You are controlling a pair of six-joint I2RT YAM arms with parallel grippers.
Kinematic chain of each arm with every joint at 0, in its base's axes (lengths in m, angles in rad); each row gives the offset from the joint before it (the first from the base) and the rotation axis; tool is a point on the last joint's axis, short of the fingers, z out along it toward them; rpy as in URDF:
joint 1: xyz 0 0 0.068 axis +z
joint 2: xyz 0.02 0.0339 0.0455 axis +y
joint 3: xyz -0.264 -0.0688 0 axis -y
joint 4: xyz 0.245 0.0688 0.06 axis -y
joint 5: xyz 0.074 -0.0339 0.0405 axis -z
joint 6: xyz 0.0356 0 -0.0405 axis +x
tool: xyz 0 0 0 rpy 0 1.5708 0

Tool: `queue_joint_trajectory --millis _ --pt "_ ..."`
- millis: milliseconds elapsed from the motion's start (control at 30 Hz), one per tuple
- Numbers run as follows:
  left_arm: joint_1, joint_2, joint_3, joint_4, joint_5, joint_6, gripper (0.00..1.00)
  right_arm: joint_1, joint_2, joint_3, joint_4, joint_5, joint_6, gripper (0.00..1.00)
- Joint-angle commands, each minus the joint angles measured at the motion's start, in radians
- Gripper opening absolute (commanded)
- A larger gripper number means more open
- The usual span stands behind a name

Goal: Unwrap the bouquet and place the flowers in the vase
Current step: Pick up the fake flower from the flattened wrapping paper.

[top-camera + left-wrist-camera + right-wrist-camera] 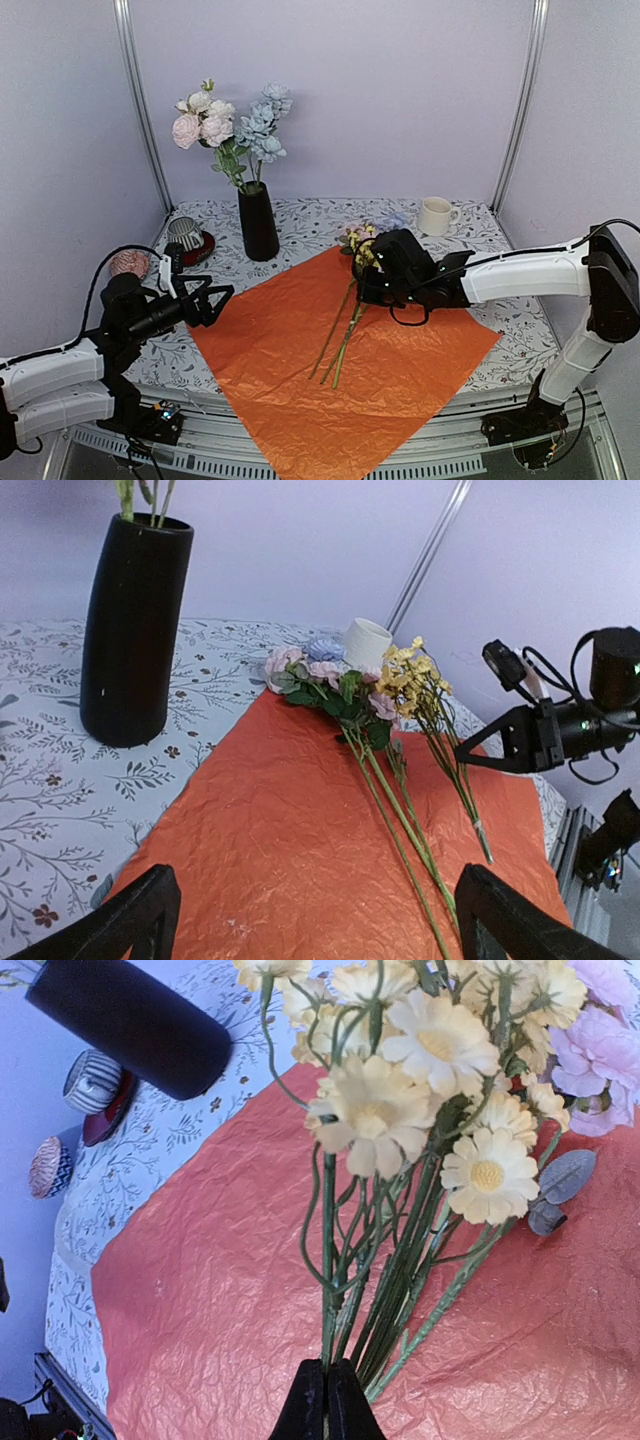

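Two arms in top view: left gripper [221, 304] jaws wide apart at the left edge of the orange sheet [300, 385], right gripper [364, 288] on the loose flowers [340, 345] mid-frame, vase [258, 222] above the sheet's upper-left edge with blooms [228, 125] in it. Left wrist: stems lie along the sheet, heads toward the white mug [366, 643] at top centre, vase at upper left, off the paper. Right wrist: jaws pinched together at bottom centre on a thin stem of the yellow cluster [400, 1080].
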State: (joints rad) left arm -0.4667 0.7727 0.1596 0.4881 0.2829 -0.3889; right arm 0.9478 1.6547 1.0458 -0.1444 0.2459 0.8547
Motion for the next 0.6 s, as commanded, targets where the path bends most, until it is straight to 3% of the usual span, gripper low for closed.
queue_joint_trajectory --millis 0,100,300,567 --pt "-0.007 0.013 0.004 0.036 0.002 -0.153 0.98 0.0 -0.075 -0.073 0.224 -0.108 -0.145 0.03" --pt "-0.027 0.052 0.036 0.077 0.088 -0.181 0.98 0.005 -0.114 -0.114 0.309 -0.155 -0.195 0.03" --pt "-0.183 0.149 0.136 0.068 0.019 -0.18 0.98 0.019 -0.147 -0.152 0.41 -0.233 -0.284 0.03" --pt "-0.265 0.287 0.236 0.149 0.026 -0.233 0.94 0.1 -0.135 -0.165 0.569 -0.387 -0.407 0.03"
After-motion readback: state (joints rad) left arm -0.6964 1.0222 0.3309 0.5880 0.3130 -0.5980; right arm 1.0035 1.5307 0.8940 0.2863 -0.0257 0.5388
